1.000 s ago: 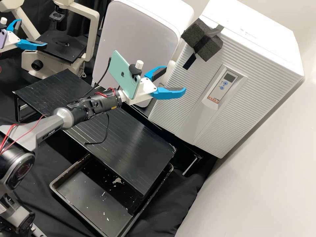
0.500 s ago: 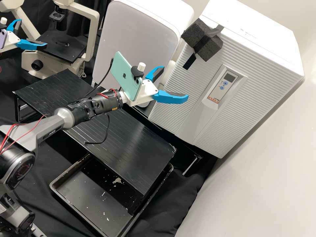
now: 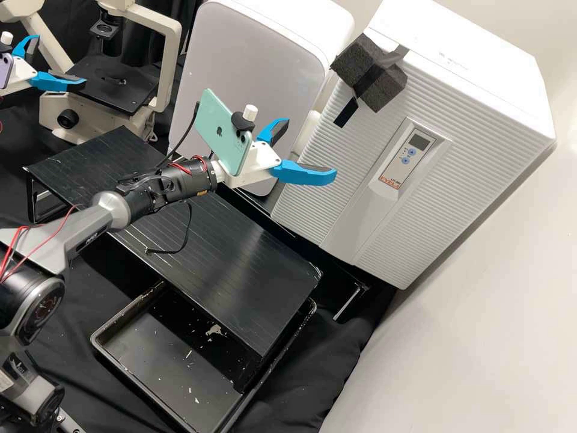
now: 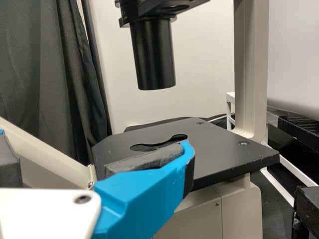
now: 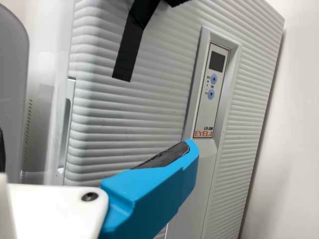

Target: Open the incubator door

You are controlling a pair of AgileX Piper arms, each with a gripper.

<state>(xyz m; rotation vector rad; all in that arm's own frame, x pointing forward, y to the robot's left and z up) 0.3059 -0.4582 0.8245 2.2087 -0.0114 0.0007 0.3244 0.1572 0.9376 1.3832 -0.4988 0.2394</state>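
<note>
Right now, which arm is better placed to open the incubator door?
Probably the right: the right gripper, open, is near the incubator door, while the left gripper is by the microscope.

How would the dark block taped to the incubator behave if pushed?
The dark block is probably light and slightly squashy, judging by its coarse, foam-like surface. It seems unlikely to roll: its faces look flat, and black tape crosses it against the incubator.
</note>
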